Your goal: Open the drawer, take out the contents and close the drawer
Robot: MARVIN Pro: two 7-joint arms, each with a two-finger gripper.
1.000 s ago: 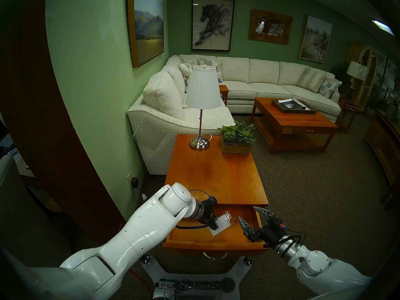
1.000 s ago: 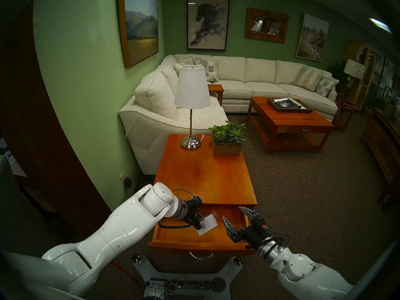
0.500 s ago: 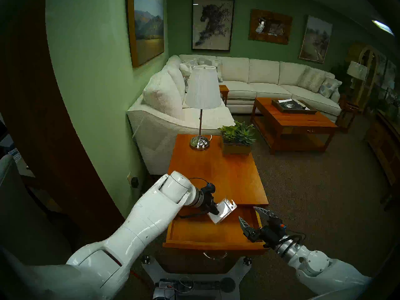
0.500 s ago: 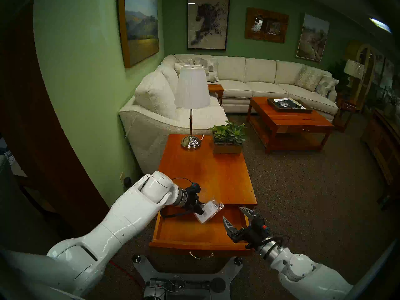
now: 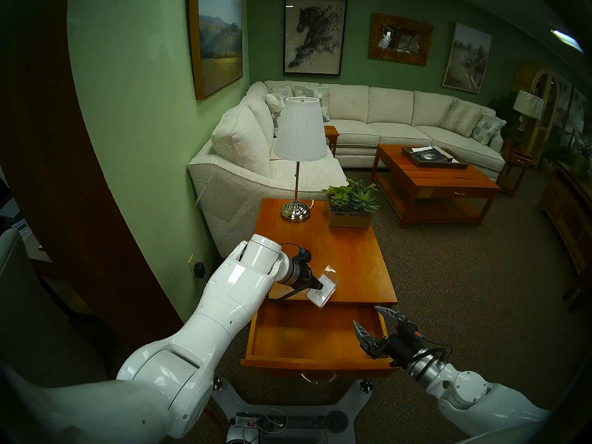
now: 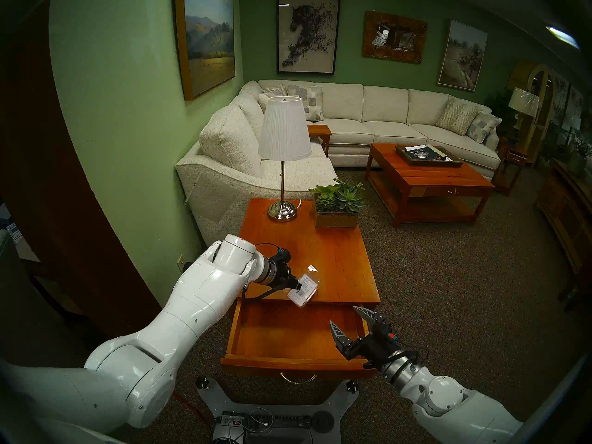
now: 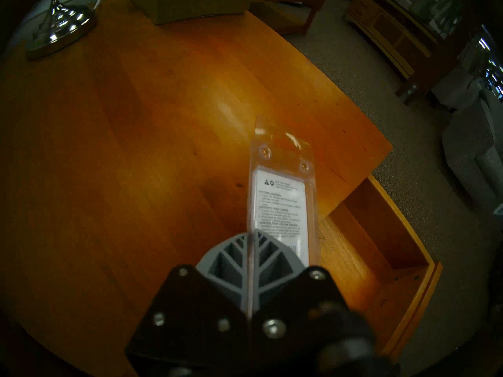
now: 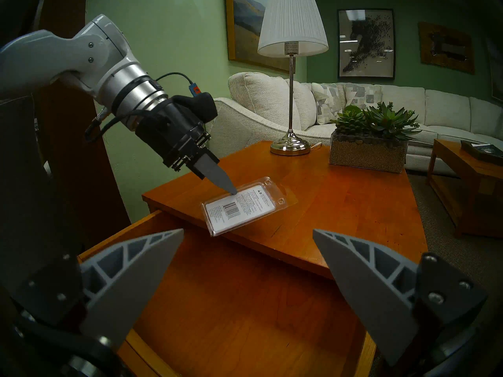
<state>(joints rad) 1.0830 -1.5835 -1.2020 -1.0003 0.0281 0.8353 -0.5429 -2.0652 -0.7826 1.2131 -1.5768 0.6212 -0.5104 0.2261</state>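
Note:
The drawer [image 5: 304,334] of the end table [image 5: 339,257] is pulled out, its bare wooden bottom showing; its silver handle [image 5: 318,378] hangs on the front. My left gripper [image 5: 318,285] is shut on the clear plastic packet [image 5: 323,289] with a white barcode label. It holds the packet low over the tabletop's near edge, hang tab pointing away; the packet also shows in the left wrist view [image 7: 283,194] and the right wrist view [image 8: 245,207]. My right gripper [image 5: 365,314] is open and empty over the drawer's right side.
A lamp [image 5: 296,209] and a succulent planter [image 5: 350,212] stand at the tabletop's far end. A white sofa [image 5: 256,184] is behind, a larger coffee table [image 5: 432,180] at the far right. A green wall [image 5: 134,145] is on the left. My base [image 5: 288,411] sits under the drawer front.
My left gripper has lifted the packet out of the drawer and carried it forward over the tabletop. The right arm and the drawer have not moved.

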